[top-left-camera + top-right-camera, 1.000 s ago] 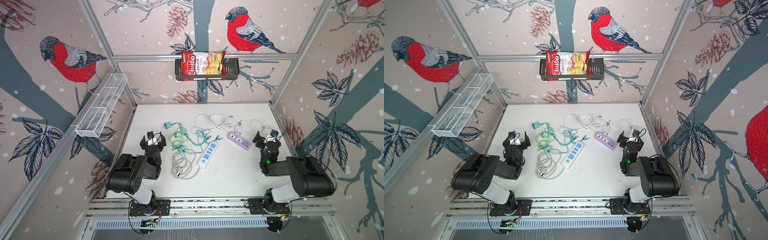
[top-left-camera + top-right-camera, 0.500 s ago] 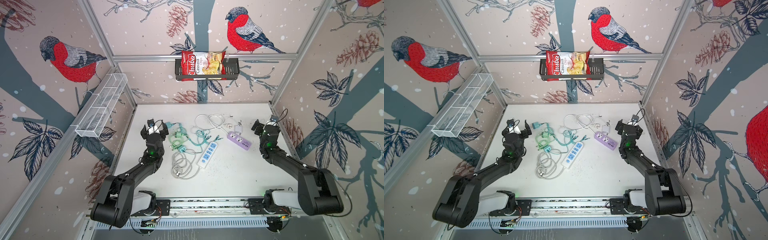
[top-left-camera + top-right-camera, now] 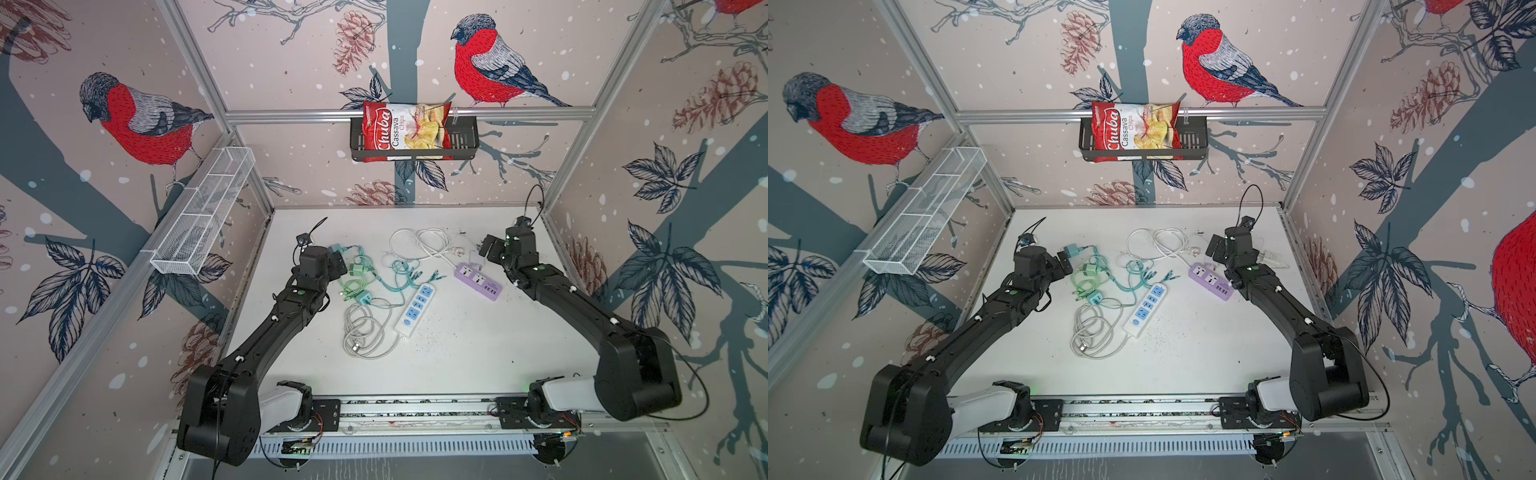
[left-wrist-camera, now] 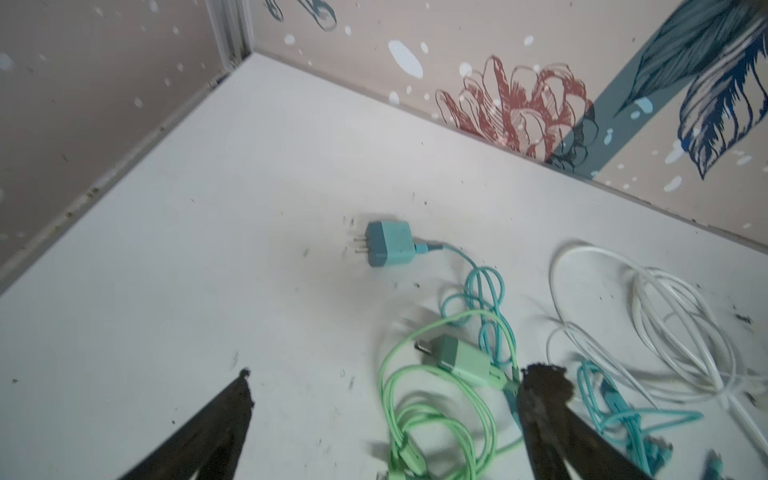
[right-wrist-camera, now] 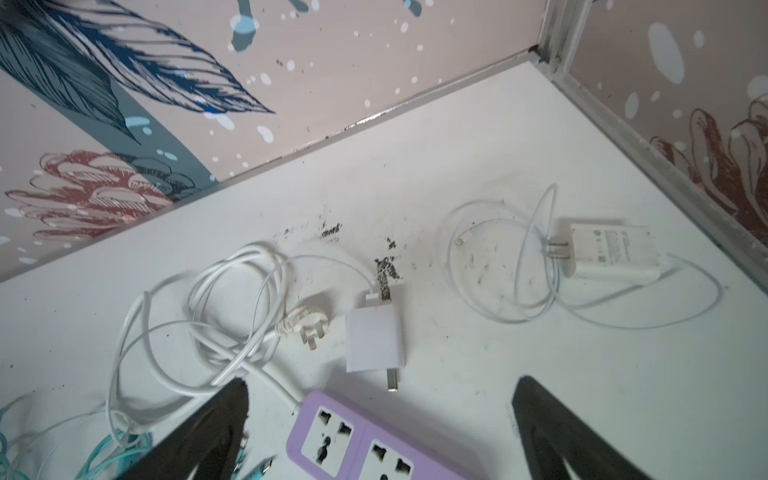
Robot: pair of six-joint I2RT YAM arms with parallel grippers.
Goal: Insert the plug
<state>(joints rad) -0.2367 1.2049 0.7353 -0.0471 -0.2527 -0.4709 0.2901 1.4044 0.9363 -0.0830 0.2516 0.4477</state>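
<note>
Overlooking, both top views: black left gripper (image 3: 338, 265) hovers over the white table (image 3: 457, 365) beside a teal two-pin plug (image 3: 1072, 250); black right gripper (image 3: 489, 250) hangs near the far end of a lilac plastic power strip (image 3: 478, 281). A white-and-blue power strip (image 3: 417, 309) lies between the arms.
Left wrist view: fingers (image 4: 220, 424) spread wide, holding nothing — the teal plug lies flat on the table ahead of them; a mint-green adapter (image 4: 461, 361) on its coiled cable lies just beside one finger.
Right wrist view: fingers (image 5: 208, 432) wide apart and empty — a white square adapter (image 5: 375, 338) lies ahead, its prong just beside the lilac strip, outside any socket; a flat white charger (image 5: 606, 253) lies well apart, near the corner.
</note>
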